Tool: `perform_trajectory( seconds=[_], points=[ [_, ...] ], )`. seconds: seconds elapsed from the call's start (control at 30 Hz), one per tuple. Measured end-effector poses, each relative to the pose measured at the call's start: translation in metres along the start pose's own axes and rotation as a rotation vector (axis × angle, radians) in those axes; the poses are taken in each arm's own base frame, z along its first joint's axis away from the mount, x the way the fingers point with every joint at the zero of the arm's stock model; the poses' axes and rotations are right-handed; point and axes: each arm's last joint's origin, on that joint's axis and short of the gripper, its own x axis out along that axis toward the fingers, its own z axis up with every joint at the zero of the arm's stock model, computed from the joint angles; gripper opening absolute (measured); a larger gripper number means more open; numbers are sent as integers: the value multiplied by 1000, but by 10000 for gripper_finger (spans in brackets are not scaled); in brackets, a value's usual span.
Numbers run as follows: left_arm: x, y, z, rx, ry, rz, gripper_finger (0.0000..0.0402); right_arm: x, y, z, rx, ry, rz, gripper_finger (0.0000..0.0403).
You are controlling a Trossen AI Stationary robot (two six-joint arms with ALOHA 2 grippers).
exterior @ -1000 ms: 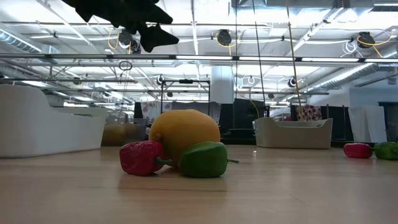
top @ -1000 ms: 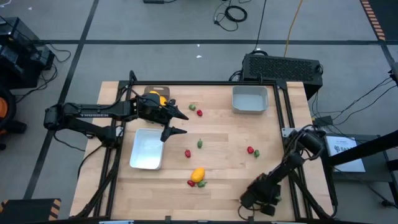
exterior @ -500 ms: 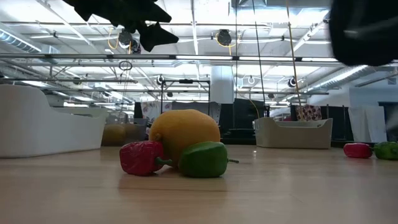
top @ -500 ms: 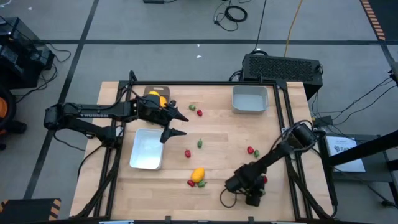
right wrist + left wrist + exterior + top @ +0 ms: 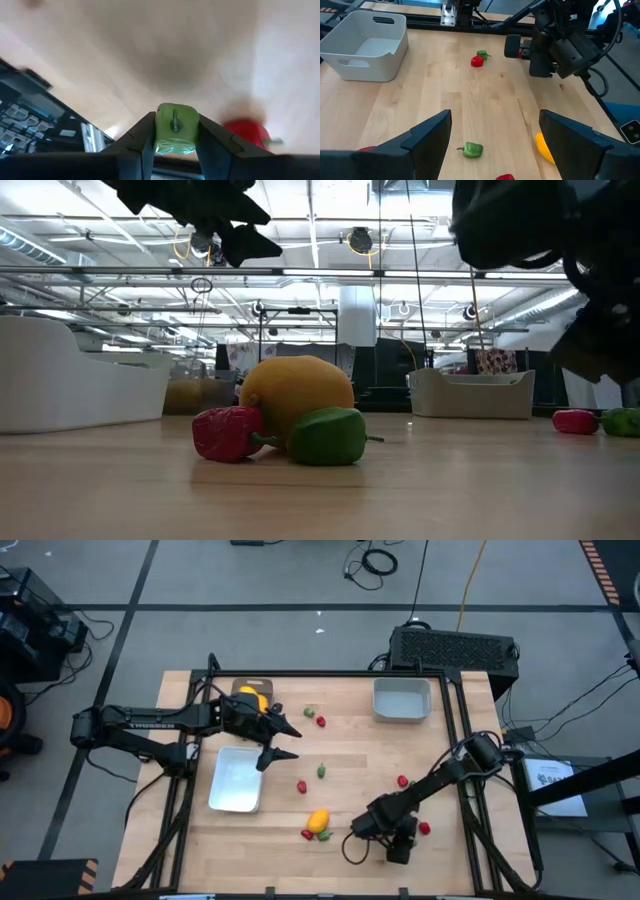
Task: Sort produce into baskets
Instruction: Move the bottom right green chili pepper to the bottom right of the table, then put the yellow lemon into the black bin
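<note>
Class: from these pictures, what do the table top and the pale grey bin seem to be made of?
Table top: probably wood, matt, judging by pale planks with visible grain and seams. Pale grey bin: likely moulded plastic, smooth and slightly glossy, with rounded corners, thin walls and a slot handle.

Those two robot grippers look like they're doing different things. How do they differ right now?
The left gripper hangs open and empty at the far left of the table, between the grey-brown basket and the white tray. The right gripper is shut on a small green piece and is low over the table's near edge, right of the lemon. Both are dark, with two fingers.
</note>
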Motion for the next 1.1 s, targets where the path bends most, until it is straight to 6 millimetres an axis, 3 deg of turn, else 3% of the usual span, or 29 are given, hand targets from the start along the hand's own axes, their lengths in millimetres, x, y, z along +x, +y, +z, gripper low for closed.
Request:
perform_trajectory(
  seconds=[0.33, 0.7, 0.87, 1.1],
  points=[
    [0, 0, 0, 8, 2, 0, 309, 0, -6, -8, 37, 72, -53, 124],
    [0, 0, 0, 7, 3, 0, 309, -3, -12, -13, 25, 115, -97, 210],
    [0, 0, -1, -42, 9, -1, 309, -15, -10, -25, -24, -16, -192, 216],
    [4, -14, -3, -126, 33, -12, 309, -46, -7, -60, -19, -334, -304, 211]
  ],
)
